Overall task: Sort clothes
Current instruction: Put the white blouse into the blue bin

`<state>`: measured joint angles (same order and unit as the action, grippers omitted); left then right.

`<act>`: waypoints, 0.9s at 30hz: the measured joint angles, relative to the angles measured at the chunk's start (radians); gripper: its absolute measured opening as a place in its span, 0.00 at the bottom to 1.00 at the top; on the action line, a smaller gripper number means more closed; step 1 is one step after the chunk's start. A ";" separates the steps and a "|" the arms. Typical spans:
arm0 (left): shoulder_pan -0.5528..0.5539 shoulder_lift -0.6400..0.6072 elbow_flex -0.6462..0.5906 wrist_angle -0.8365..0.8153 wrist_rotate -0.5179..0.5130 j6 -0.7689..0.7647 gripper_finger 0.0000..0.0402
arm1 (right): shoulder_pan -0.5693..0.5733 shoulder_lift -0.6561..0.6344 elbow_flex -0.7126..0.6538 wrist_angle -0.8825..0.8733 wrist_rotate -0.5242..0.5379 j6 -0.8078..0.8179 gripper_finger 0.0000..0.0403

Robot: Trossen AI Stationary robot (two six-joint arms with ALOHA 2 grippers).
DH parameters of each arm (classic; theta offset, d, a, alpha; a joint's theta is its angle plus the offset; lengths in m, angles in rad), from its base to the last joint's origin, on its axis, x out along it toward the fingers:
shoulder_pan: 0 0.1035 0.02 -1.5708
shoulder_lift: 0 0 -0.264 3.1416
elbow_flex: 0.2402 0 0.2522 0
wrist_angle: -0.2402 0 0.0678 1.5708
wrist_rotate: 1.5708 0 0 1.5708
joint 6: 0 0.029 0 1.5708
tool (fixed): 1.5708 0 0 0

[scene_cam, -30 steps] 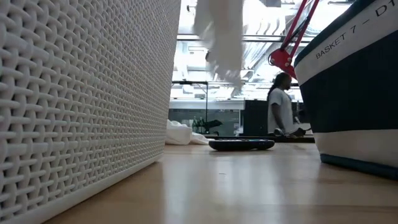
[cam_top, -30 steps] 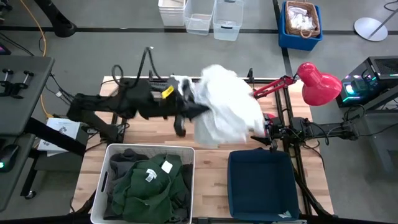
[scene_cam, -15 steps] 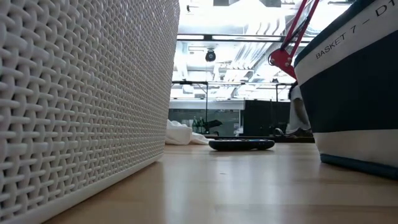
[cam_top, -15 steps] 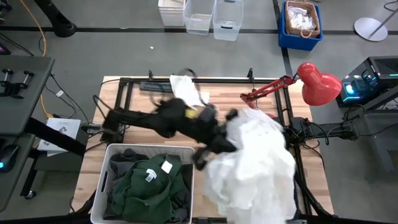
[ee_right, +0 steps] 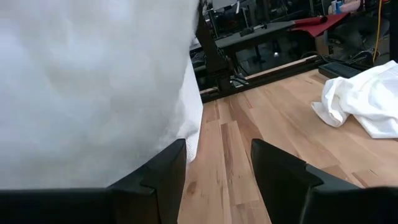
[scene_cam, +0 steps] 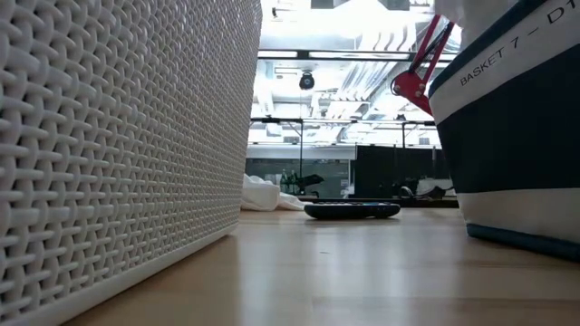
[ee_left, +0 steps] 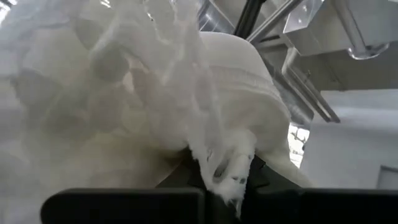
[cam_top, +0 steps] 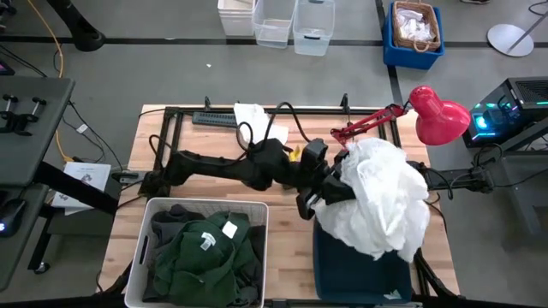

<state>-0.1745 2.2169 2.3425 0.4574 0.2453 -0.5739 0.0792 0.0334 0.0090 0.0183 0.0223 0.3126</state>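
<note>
My left gripper (cam_top: 330,190) is shut on a white garment (cam_top: 381,201), which it holds above the navy basket (cam_top: 351,265) at the near right. The garment covers the left and middle of the left wrist view (ee_left: 124,93). My right gripper (ee_right: 217,171) is open and empty at the table's right side, hidden under the garment in the high view. The white basket (cam_top: 147,257) at the near left holds a dark green garment with a white label (cam_top: 205,252) and a dark grey one (cam_top: 171,221). Another white garment (cam_top: 253,115) lies on the table at the far edge. My left gripper pinches a bunched fold of the white garment (ee_left: 231,169) between its two fingers. The fingers reach out about level from the table's left. The garment is lifted clear of the table and hangs loose and bulging beyond the fingers, its lower part (cam_top: 377,244) over the navy basket.
A red desk lamp (cam_top: 437,111) reaches over the far right corner. A black metal frame (cam_top: 282,109) runs along the far edge and sides. A flat black object (scene_cam: 352,210) lies on the wood between the two baskets, farther back. Bare wood (cam_top: 287,218) shows between the baskets.
My left gripper has swung from the table's far middle toward the right and near edge, carrying the white garment. The garment has gone from the table's middle out over the navy basket, billowing widely on the way, and now hangs more gathered.
</note>
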 joint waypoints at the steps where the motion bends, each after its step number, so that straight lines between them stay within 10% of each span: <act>1: -0.001 0.000 0.000 -0.010 0.007 0.000 0.04 | 0.000 0.000 0.000 0.000 0.000 0.000 0.44; 12: -0.022 0.002 -0.005 -0.051 0.299 -0.153 0.04 | 0.000 0.000 0.000 0.000 0.000 0.000 0.44; 27: -0.028 0.170 -0.006 0.034 0.067 -0.233 0.04 | 0.000 0.009 0.000 0.000 0.000 0.000 0.44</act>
<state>-0.2029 2.3868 2.3363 0.4914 0.3120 -0.8068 0.0795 0.0425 0.0090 0.0181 0.0223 0.3126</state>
